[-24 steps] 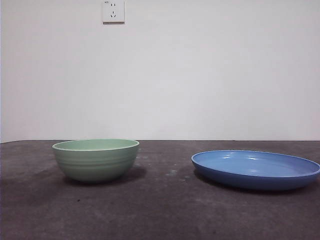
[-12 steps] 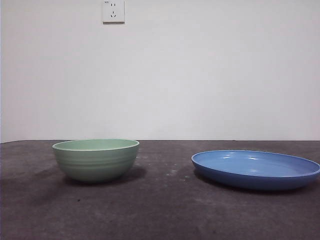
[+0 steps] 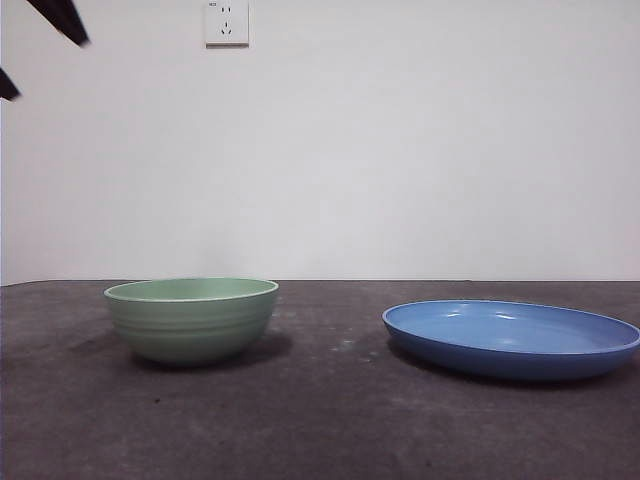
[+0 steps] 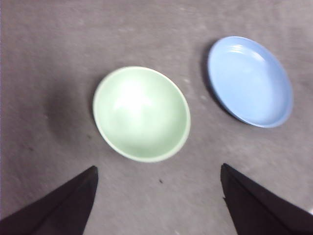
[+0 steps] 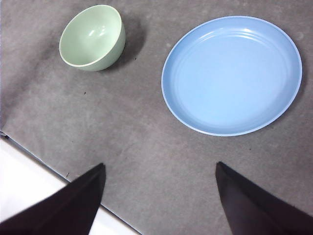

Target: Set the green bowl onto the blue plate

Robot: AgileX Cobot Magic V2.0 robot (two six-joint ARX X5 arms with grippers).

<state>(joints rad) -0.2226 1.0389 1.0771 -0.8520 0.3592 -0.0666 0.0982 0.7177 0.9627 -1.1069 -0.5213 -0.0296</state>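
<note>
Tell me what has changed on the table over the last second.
A black arm tip has come into the front view at the top left corner; it was out of view before. By the wrist views it is probably the left claw, open, above the green bowl. Nothing was taken hold of or let go. The bowl and the blue plate have stayed where they were, apart on the table. The right claw is open.

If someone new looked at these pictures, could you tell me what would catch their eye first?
Two glossy dishes stand apart on the dark table: the green bowl, empty and upright, and the wide blue plate beside it, also empty. The left hand hangs open above the bowl, its black tips at the front view's top corner.
</note>
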